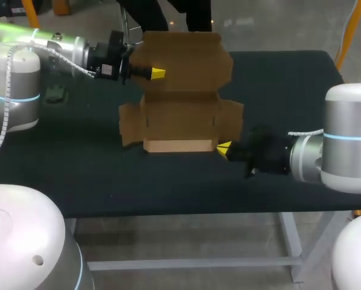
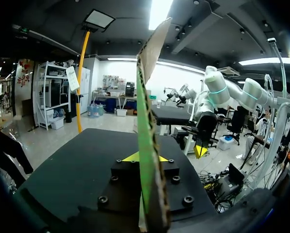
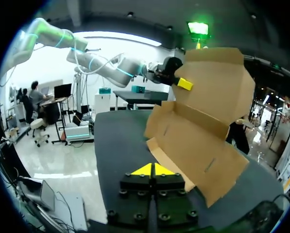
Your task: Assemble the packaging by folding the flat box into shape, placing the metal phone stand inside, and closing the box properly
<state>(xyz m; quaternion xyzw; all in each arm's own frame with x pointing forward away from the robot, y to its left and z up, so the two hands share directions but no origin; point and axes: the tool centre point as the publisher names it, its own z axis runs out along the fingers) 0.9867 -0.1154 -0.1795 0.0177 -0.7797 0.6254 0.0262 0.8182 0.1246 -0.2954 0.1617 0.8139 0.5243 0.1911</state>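
status: box sits mid-bench, roughly half formed; base and front wall are up, side flaps splay out at 3 and 9 o'clock, lid flap stands upright at 12 o'clock; left pincer is clenched on the box by that lid flap (cardboard runs straight between its tips in the left wrist view); right pincer is clenched on nothing, tips together at the box's 4 o'clock front corner, touching or just beside it; phone stand not identifiable in any view; my read: side walls, stand insertion and closing all remain
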